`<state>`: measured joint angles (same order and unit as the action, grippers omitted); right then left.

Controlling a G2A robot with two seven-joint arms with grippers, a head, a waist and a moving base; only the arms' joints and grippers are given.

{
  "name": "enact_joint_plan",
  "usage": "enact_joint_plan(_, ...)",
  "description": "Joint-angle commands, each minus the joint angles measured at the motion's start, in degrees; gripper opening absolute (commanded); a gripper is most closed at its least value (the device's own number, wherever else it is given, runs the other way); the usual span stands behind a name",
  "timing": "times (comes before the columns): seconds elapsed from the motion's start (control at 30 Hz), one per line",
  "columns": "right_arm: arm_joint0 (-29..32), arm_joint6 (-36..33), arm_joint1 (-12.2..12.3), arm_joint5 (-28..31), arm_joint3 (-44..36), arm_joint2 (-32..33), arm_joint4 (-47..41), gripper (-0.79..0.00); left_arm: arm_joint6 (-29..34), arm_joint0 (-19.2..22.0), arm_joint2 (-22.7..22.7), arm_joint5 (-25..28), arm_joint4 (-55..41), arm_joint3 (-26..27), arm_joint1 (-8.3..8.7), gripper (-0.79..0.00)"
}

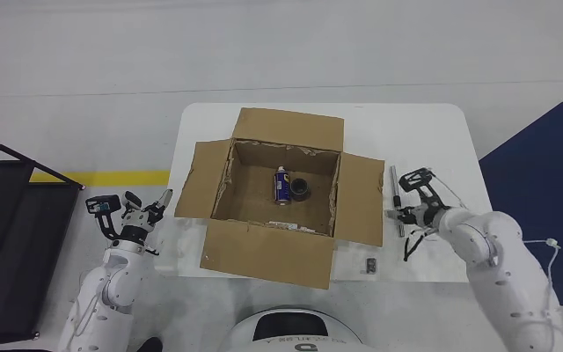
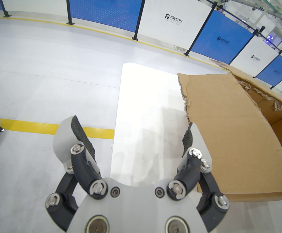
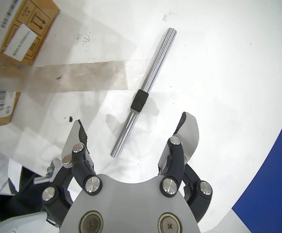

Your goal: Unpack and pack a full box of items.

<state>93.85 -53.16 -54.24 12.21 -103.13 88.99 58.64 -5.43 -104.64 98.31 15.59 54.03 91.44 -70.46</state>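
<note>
Cardboard box (image 1: 361, 198) holds one can (image 1: 281, 185), perhaps one ring (image 1: 301, 189); one rod (image 3: 152, 68) outside.

Setting: industrial hall or robot test floor.
Evidence: wide, smooth, pale grey floor (image 2: 44, 66) marked with a yellow line (image 2: 28, 126); row of blue and white partition panels (image 2: 103, 13) on black posts (image 2: 138, 21), fencing off the area; plain white table (image 1: 422, 132) standing alone in the open floor; black frame (image 1: 26, 246) off one side of it; dark blue floor patch (image 1: 528, 158) off the other.
</note>
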Motion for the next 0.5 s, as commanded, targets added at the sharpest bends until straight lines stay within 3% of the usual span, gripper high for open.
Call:
enact_joint_plan(0.0,-1.3,0.2,-0.2,-1.1,1.1,-1.8,1.4,-0.120,0.0,0.0,0.0,0.0,0.0,0.0,0.00,0.000)
enact_joint_plan(0.13,-2.1,1.3,-0.5,-4.5,0.8,-2.1,0.7,-0.117,0.0,0.0,0.0,0.0,0.0,0.0,0.00,0.000)
enact_joint_plan(0.17,-1.9,2.0,-0.6,-5.7,0.4,-1.1,-1.4,-0.034,0.0,0.0,0.0,0.0,0.0,0.0,0.00,0.000)
enact_joint_plan(0.2,-1.4,2.4,-0.6,-6.7,0.0,0.3,-3.8,0.000,0.0,0.0,0.0,0.0,0.0,0.0,0.00,0.000)
enact_joint_plan(0.27,0.0,3.0,-0.6,-7.5,-1.3,3.6,-8.8,0.000,0.0,0.0,0.0,0.0,0.0,0.0,0.00,0.000)
enact_joint_plan(0.4,3.6,3.1,-0.5,-4.1,-2.3,12.6,-23.6,0.000,0.0,0.0,0.0,0.0,0.0,0.0,0.00,0.000)
enact_joint_plan(0.47,5.5,1.3,-0.4,1.9,-1.6,17.2,-34.6,0.000,0.0,0.0,0.0,0.0,0.0,0.0,0.00,0.000)
